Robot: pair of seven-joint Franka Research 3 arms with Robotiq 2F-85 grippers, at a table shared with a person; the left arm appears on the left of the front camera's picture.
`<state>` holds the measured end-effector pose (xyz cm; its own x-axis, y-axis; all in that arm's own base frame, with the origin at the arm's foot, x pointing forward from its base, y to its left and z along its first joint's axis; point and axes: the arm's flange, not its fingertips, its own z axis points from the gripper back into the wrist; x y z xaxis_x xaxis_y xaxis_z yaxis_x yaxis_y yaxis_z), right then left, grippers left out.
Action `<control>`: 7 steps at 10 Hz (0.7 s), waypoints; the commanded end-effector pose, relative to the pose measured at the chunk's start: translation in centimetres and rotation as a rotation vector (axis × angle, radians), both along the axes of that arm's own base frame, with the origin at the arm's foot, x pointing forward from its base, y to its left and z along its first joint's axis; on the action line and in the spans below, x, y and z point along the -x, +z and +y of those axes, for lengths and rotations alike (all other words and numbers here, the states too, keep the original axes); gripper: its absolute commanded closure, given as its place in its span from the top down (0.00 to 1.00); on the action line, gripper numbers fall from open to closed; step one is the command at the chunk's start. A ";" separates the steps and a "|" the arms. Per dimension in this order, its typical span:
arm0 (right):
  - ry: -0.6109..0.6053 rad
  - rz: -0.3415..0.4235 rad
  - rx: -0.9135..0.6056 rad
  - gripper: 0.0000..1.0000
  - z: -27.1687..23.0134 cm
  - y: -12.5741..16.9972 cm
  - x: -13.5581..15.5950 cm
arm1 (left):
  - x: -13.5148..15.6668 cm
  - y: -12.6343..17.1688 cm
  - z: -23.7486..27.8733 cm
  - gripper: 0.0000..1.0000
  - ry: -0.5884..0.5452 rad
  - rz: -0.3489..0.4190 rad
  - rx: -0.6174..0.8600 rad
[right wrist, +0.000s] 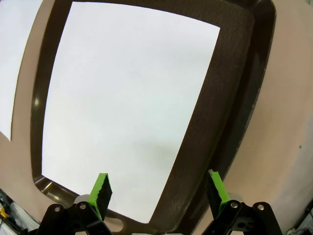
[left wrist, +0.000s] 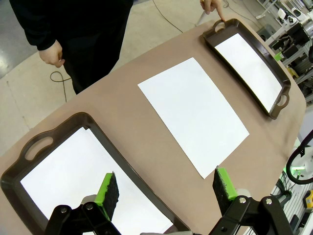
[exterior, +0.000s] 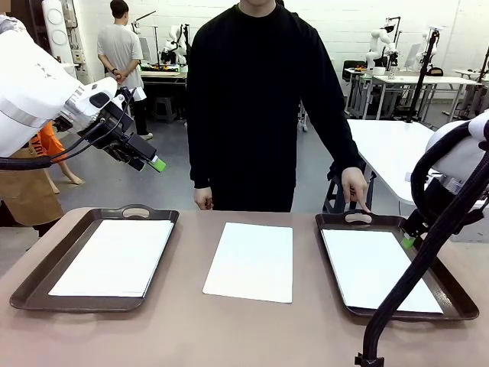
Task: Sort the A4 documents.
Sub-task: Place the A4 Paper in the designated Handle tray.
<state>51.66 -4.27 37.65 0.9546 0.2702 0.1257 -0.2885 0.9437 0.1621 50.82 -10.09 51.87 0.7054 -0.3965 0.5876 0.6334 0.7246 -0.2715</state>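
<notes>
Centrally, the loose A4 document [exterior: 250, 261] is laid pointing away, between the raised left gripper [left wrist: 165, 174] and lower right gripper [right wrist: 157, 174], both spread.

Document [exterior: 367, 264] in right tray [exterior: 331, 267] partly hidden behind black cable [exterior: 424, 256]

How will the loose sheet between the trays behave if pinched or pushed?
The sheet looks thin and lies dead flat on the table, so it is probably floppy and would droop from a one-edge pinch. No edge is raised, so getting under it looks hard. Light on a smooth-looking top, it would likely slide when pushed.
</notes>
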 end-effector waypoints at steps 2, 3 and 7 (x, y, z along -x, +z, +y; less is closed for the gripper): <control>-0.003 -0.003 0.001 1.00 -0.2 0.2 0.0 | 0.0 0.1 0.1 1.00 0.006 -0.007 0.000; -0.003 -0.003 0.001 1.00 -0.2 0.2 0.0 | 0.0 0.1 0.1 1.00 0.006 -0.007 0.000; -0.003 -0.003 0.001 1.00 -0.2 0.2 0.0 | 0.0 0.1 0.1 1.00 0.006 -0.007 0.000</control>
<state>51.66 -4.32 37.66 0.9548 0.2695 0.1258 -0.2877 0.9439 0.1621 50.82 -10.09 51.87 0.7054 -0.3965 0.5876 0.6334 0.7246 -0.2715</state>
